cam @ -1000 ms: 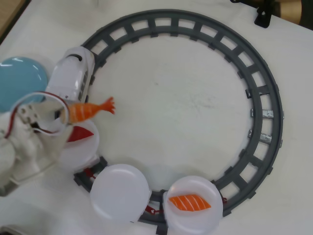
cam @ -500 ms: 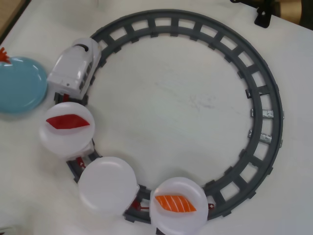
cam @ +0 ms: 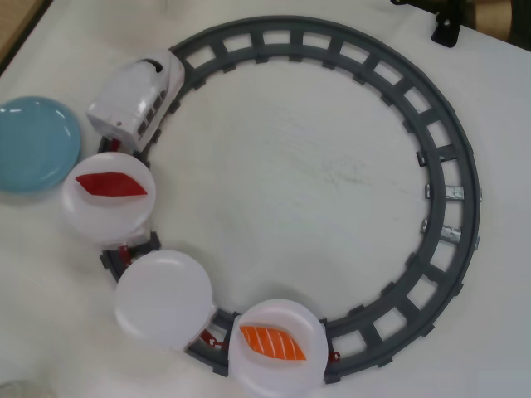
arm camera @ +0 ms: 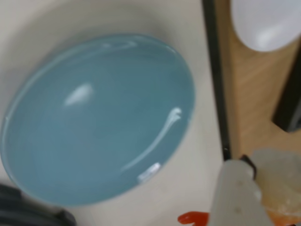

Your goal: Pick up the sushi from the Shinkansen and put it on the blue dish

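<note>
In the overhead view a grey track point(cam: 448, 166) runs as a ring on the white bench point(cam: 307, 174). The Shinkansen point(cam: 137, 99) sits on the ring's far left, nose toward the far side, with three white plates strung behind it along the left and near arc. The first plate point(cam: 109, 217) carries a dark red piece point(cam: 110, 185), the middle plate point(cam: 164, 300) is bare, and the last plate point(cam: 278, 371) carries an orange striped piece point(cam: 272, 342). The blue dish point(cam: 33, 143) lies at the left edge, just beside the train and apart from the track; nothing rests on it. No arm shows in this view.

In the wrist view the dish point(arm camera: 96, 120) fills most of the frame, glossy and bare. At the lower right corner the pale fingers point(arm camera: 235, 197) are blurred; they seem to pinch the sushi point(arm camera: 282, 195), whose pale orange body shows at the edge and whose red tail point(arm camera: 193, 218) pokes out along the bottom. The sushi sits beyond the dish's rim, over bench rather than dish.
</note>
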Robot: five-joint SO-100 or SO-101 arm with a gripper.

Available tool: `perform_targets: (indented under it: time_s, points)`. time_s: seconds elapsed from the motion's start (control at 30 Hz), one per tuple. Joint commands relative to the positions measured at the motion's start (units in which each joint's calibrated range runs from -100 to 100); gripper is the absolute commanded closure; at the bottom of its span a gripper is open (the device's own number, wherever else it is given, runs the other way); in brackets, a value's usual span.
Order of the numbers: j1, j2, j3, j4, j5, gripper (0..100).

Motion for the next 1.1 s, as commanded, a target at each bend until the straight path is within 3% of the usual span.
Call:
perform_targets:
  time_s: [0.0,0.87,1.07]
  points:
    - [0.30,2.23,-0.80,-2.69,0.06,97]
    - [3.73,10.78,-1.52,-3.03,2.83,96]
    - [3.29,10.78,-1.52,-2.95,2.99,82]
